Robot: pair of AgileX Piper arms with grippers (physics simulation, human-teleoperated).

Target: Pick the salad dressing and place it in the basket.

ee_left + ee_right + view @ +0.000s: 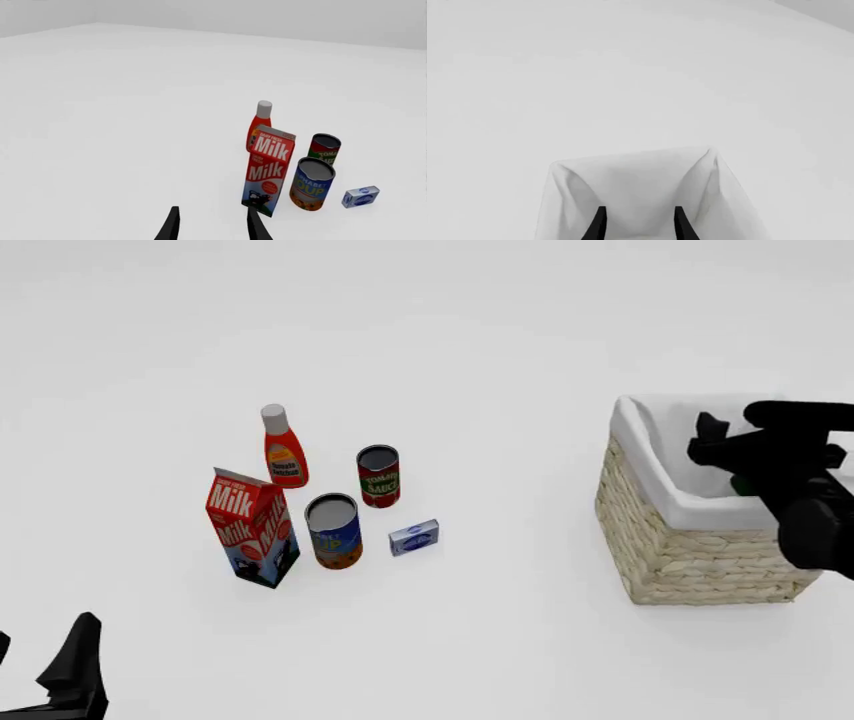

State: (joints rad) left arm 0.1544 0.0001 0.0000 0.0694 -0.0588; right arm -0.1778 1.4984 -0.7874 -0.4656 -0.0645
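The wicker basket with white cloth lining stands at the right of the table. My right gripper hovers over its inside. In the right wrist view the gripper is open and empty, with the white lining just beyond the fingers. The white salad dressing bottle does not show clearly. Only a small dark green bit shows inside the basket beside the arm, and I cannot tell what it is. My left gripper is open and empty at the near left, in the left wrist view well short of the groceries.
Left of centre stand a red bottle with a white cap, a milk carton, a tomato sauce can, an alphabet soup can and a small blue box. White table lies between them and the basket.
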